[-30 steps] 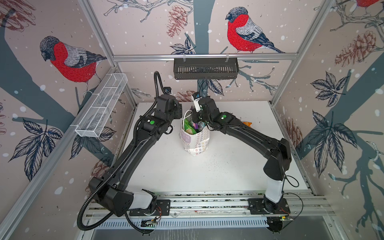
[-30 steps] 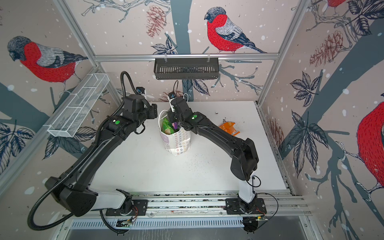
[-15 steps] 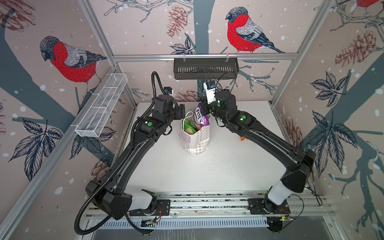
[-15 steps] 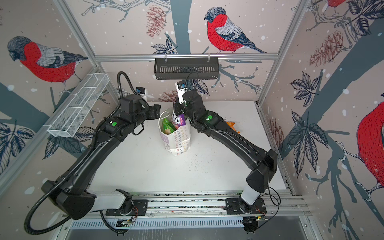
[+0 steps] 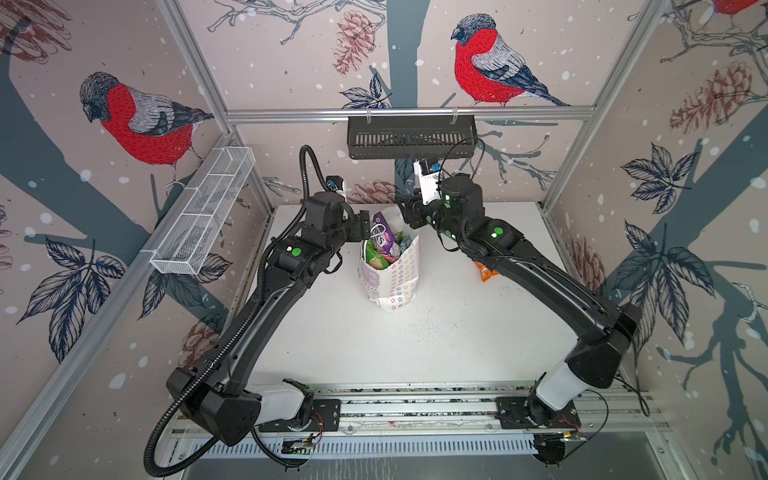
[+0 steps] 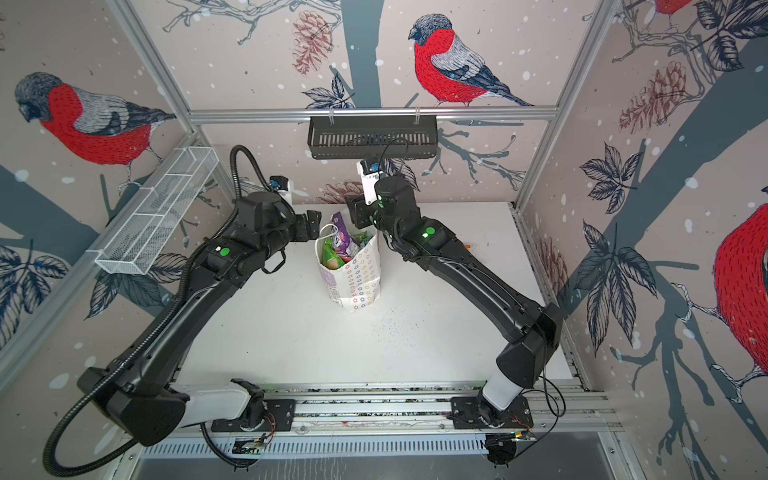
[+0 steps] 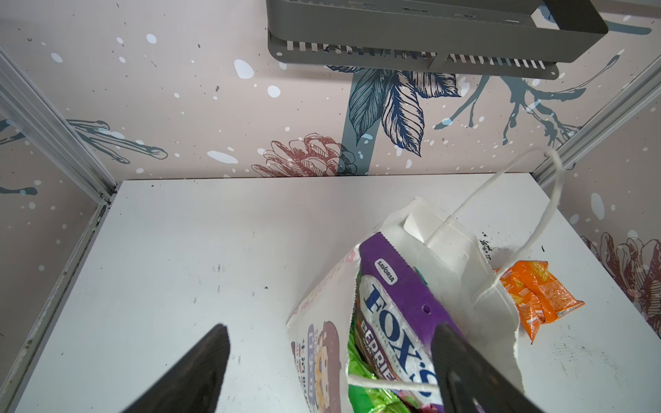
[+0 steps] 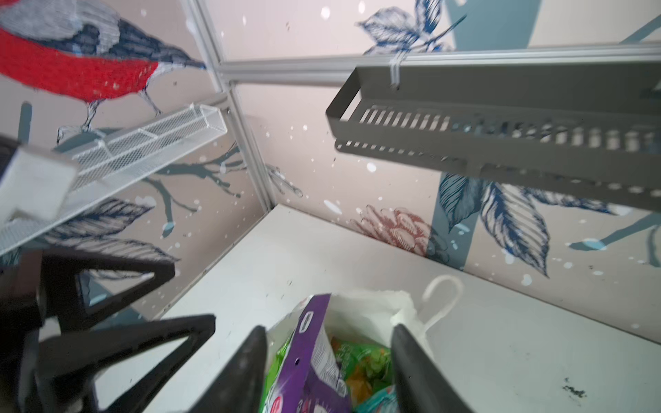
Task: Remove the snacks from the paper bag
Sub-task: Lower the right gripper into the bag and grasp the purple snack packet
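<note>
The white paper bag (image 5: 392,276) (image 6: 359,282) stands upright in the middle of the table, its mouth open. Snacks fill it: a purple FOX'S packet (image 5: 384,237) (image 7: 397,314) (image 8: 311,357) sticks out of the top, with green packets (image 8: 361,357) below it. An orange packet (image 7: 536,296) (image 5: 484,272) lies on the table right of the bag. My left gripper (image 5: 365,226) (image 7: 331,327) is open at the bag's left rim, holding nothing. My right gripper (image 5: 409,212) (image 8: 329,328) hovers open over the bag's mouth; the purple packet's top stands in the bag, left of and clear of its fingers.
A black slotted shelf (image 5: 411,143) hangs on the back wall just above my right wrist. A white wire basket (image 5: 203,216) is fixed to the left wall. Dark crumbs (image 5: 436,328) speckle the table in front of the bag.
My right gripper rose out of the bag with the purple packet, then opened; the packet now stands in the bag's mouth. My left gripper opened wider beside the bag.
</note>
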Available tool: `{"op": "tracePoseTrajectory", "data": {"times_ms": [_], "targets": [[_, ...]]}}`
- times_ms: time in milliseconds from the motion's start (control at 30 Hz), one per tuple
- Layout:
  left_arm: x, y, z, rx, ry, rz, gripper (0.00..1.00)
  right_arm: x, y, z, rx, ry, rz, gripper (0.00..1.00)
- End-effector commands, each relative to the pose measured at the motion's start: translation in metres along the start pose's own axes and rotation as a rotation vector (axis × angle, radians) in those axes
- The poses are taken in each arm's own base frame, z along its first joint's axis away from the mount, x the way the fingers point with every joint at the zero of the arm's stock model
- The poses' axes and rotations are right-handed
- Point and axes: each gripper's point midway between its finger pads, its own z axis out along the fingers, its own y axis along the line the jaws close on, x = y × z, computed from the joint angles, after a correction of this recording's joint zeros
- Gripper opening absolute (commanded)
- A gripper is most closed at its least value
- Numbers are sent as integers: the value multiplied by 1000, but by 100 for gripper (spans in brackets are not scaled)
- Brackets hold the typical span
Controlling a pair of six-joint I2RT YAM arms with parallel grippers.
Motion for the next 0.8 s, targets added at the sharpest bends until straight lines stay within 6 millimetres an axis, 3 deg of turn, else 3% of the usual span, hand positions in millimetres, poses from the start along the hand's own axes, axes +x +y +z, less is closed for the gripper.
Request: {"op": "tracePoseTrajectory", "data": {"times_ms": [0,100,767], "targets": [[-6,3,1,-18,-29,5,89,33,19,6,-92,100,34,67],[-7,5,1,-32,-29,10,89,49,27,10,-128,127,68,69],[-13,12,-9,-62,-57,9,89,112,19,37,-12,274,104,65]]}}
